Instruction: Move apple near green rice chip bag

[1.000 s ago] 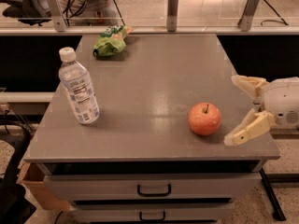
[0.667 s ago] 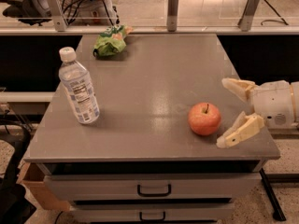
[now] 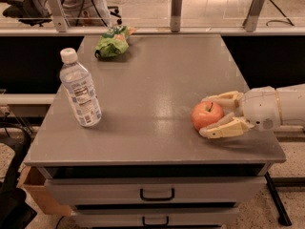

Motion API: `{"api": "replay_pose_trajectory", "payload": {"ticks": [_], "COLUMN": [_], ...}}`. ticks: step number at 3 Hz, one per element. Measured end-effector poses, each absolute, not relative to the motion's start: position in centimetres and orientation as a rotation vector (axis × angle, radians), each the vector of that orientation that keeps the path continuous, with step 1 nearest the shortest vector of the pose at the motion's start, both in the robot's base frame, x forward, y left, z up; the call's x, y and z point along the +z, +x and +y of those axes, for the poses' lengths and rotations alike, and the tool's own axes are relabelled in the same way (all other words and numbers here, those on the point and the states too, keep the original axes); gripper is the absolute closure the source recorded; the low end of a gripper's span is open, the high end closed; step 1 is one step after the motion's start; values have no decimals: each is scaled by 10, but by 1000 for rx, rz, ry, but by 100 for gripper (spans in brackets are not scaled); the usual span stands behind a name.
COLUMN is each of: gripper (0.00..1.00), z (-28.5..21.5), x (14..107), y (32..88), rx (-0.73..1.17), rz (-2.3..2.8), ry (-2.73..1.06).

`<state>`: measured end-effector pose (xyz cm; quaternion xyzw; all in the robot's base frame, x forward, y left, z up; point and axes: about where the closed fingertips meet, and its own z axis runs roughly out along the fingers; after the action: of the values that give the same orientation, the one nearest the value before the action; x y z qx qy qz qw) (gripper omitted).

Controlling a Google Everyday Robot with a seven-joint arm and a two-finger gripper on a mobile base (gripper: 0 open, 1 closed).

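The red-orange apple (image 3: 208,115) sits on the grey table (image 3: 157,80) near its right front edge. My gripper (image 3: 205,117) reaches in from the right, with one cream finger (image 3: 223,98) at the apple's far side and the other (image 3: 224,129) at its near side, and it is closing on the apple. The apple rests on the table top. The green rice chip bag (image 3: 112,44) lies at the far left of the table, well away from the apple.
A clear plastic water bottle (image 3: 80,89) with a white cap stands upright at the left front. A railing with metal posts (image 3: 176,4) runs behind the table. Drawers (image 3: 157,193) sit under the table front.
My gripper has moved left from beside the apple to around it, and its fingers are closing on the apple. The apple has shifted slightly toward the back; the bottle and bag have stayed in place.
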<state>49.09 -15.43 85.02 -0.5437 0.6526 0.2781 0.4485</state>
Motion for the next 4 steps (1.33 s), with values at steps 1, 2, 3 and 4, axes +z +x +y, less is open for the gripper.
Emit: {"api": "replay_pose_trajectory", "payload": {"ticks": [1, 2, 3, 4], "gripper": [64, 87, 100, 100], "z": [-146, -144, -140, -133], "x": [847, 847, 856, 877], "y": [492, 492, 493, 496], "rx": [707, 709, 699, 666], "rz": [1585, 1583, 1564, 1519], "ry": [-1380, -1383, -1383, -1375]}}
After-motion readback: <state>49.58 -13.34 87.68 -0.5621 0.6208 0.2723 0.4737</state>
